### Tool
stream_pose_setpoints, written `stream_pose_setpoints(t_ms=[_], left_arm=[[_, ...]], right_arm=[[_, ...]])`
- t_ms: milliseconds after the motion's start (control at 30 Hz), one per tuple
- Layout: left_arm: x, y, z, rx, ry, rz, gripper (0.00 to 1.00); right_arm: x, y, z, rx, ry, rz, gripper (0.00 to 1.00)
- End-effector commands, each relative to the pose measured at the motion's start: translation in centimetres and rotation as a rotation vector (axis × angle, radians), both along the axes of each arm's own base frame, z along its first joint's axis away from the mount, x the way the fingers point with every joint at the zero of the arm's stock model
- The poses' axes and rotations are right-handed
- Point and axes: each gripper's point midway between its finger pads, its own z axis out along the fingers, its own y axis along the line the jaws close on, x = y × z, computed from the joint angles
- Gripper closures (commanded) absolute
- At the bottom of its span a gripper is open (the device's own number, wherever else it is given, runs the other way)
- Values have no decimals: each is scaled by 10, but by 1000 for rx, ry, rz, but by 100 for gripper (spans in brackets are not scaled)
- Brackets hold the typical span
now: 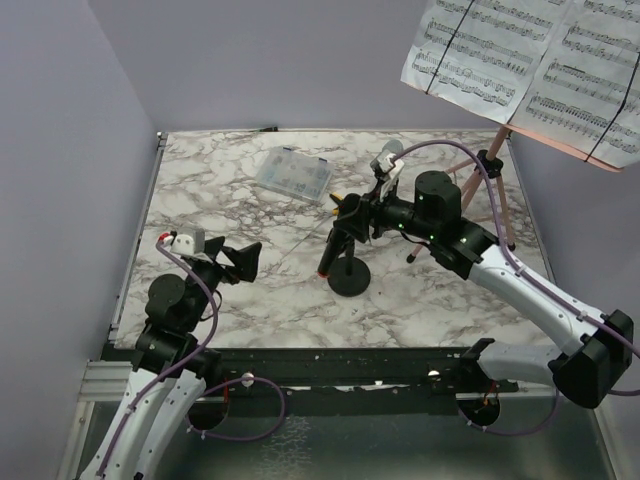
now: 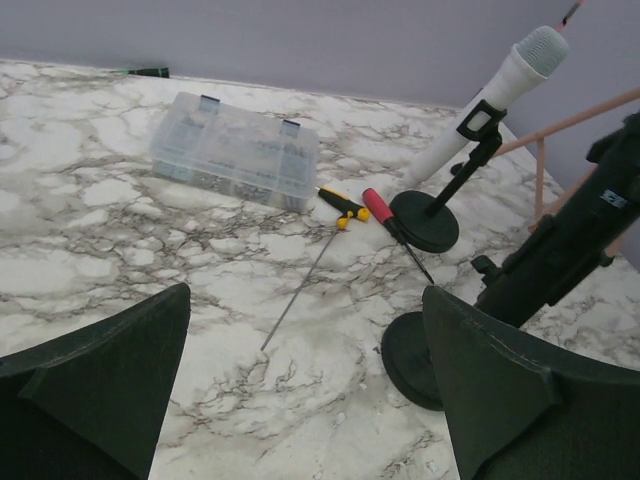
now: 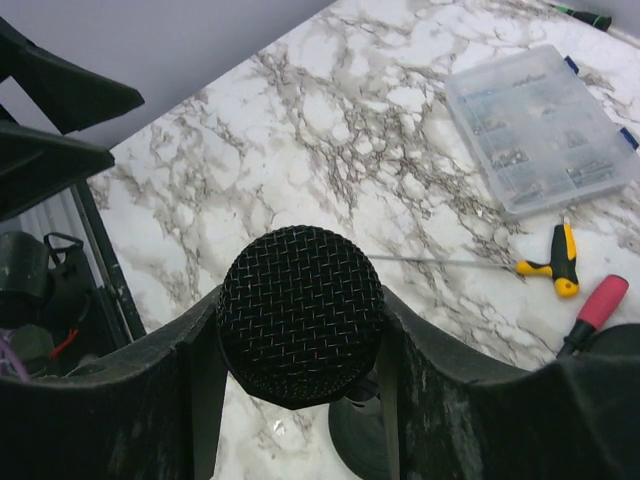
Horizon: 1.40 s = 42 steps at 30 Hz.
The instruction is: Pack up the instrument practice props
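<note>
My right gripper (image 1: 345, 222) is shut on the black microphone (image 1: 333, 247), its mesh head (image 3: 300, 315) pinched between my fingers (image 3: 420, 370). The microphone leans over its black round-based holder (image 1: 350, 276), which also shows in the left wrist view (image 2: 408, 358). The grey-headed microphone (image 2: 500, 88) stands tilted in the second holder (image 2: 425, 222) behind my right arm. White sheet-music pages (image 1: 530, 60) rest on the pink tripod (image 1: 492, 190) at the far right. My left gripper (image 1: 240, 260) is open and empty, high over the table, left of the black holder.
A clear plastic compartment box (image 1: 293, 172) lies at the back centre, also in the left wrist view (image 2: 235, 150). A yellow screwdriver (image 2: 345, 205) and a red screwdriver (image 2: 380, 207) lie between the box and the holders. Walls stand close on the left, back and right.
</note>
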Motion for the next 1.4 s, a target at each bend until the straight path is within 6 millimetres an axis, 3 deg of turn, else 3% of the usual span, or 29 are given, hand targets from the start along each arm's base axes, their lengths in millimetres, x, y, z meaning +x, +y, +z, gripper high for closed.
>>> stream_pose_setpoints(t_ms=[0, 233, 400, 667, 1200, 1367], left_arm=[[-1, -28, 4, 54, -40, -170, 1], [15, -53, 9, 95, -53, -279, 1], [22, -76, 2, 95, -3, -383, 1], [20, -121, -3, 192, -4, -568, 1], [37, -172, 6, 340, -149, -708, 1], [44, -171, 11, 329, -137, -655, 1]], right_arm=[[18, 20, 60, 184, -152, -67, 91], [24, 23, 30, 229, -40, -144, 91], [24, 18, 16, 255, 18, -190, 92], [19, 18, -17, 283, 150, -221, 96], [5, 27, -24, 324, 171, -131, 97], [8, 24, -33, 330, 201, -169, 98]])
